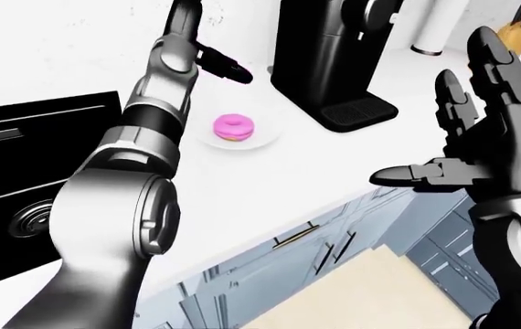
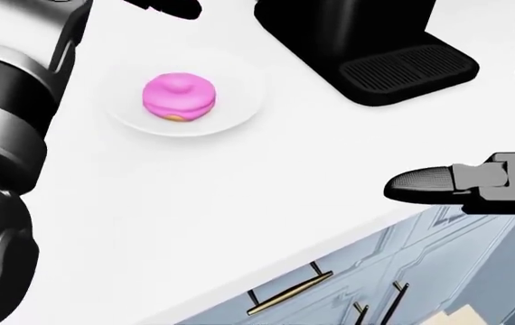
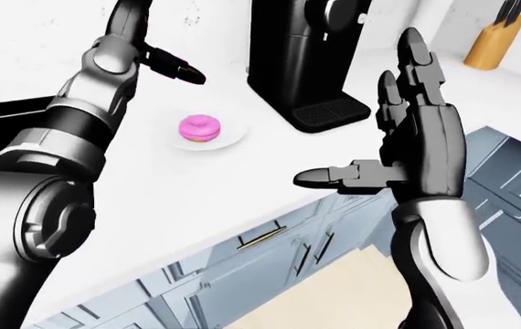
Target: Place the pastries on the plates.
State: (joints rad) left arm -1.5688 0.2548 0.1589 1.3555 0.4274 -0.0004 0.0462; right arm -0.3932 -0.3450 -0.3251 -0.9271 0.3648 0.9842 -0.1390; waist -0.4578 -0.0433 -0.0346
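A pink-frosted doughnut lay on a white plate on the white counter, at about ten o'clock in the head view, with nothing touching it. The robot's left hand hung above the plate, toward twelve o'clock from the doughnut in the left-eye view, its dark fingers spread loose and empty, well clear of the frosting. The right hand was raised at three o'clock off the counter's edge, palm flat, fingers splayed and thumb stuck out, gripping nothing.

Judged from this, the placing of this pastry looked finished: it sat squarely within the plate's rim and the hand above it was unclenched. No second pastry and no second plate showed in any of the three views, so the next move probably called for drawing the left arm away without brushing the doughnut, then turning or stepping to look for whatever pastries remained.

A black coffee machine stood at two o'clock from the plate, its drip grille facing the counter's edge. A black sink filled the nine o'clock side of the left-eye view. A wooden knife block stood at one o'clock in the right-eye view, and blue-grey cabinets with brass handles ran below the counter. No brand, label or lettering could be read on any of them.
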